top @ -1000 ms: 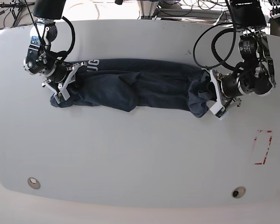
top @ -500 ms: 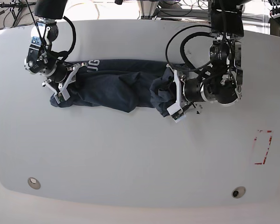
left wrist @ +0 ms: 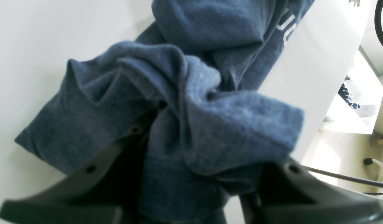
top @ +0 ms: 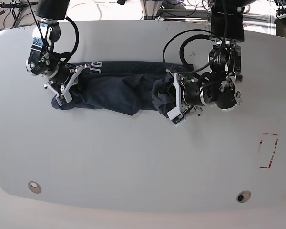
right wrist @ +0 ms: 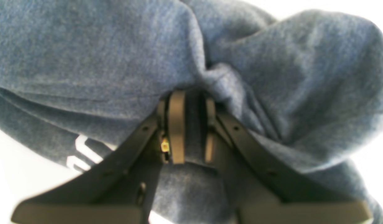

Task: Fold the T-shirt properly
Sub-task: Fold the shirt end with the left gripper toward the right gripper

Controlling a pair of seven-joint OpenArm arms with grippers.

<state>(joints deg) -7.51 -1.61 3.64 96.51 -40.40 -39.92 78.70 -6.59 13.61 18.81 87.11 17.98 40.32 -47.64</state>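
The T-shirt (top: 119, 86) lies bunched in a dark blue strip across the far half of the white table (top: 143, 157), with white lettering (top: 95, 66) near its left end. My right gripper (top: 66, 88) is shut on that left end. In the right wrist view its pads (right wrist: 177, 130) pinch a ridge of the T-shirt (right wrist: 85, 46). My left gripper (top: 173, 101) holds the shirt's other end, folded over toward the middle. In the left wrist view the T-shirt (left wrist: 210, 31) is bunched between the fingers of the left gripper (left wrist: 175, 124) and hides their tips.
A red-marked rectangle (top: 268, 150) is on the table at the right. Two round holes (top: 34, 186) (top: 243, 196) sit near the front edge. Black cables loop off both arms at the back.
My left gripper has carried the shirt's right end leftward from the far right to near the middle, shortening the strip. The right gripper has stayed put on the left end.
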